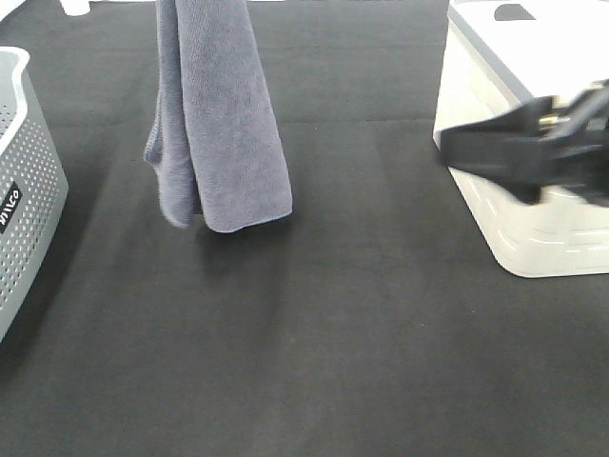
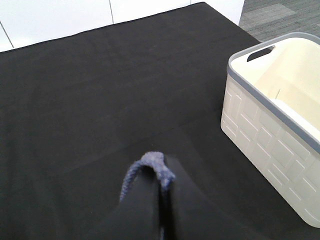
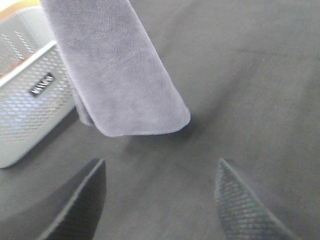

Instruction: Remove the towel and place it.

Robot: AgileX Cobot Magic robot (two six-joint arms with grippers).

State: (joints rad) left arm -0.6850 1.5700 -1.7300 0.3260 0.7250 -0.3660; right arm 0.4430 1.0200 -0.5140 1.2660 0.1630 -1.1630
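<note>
Hanging from the clamped left gripper, the towel dangles between grey basket (label illegible) left and cream bin right; right gripper gapes.

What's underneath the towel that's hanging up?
Only bare black tabletop shows beneath the towel. The patch behind its hanging folds is covered from view.

Matte black throughout: tapered right fingers with fine cross-hatched pad texture, smooth dark left fingers, blurred black right-arm housing.
</note>
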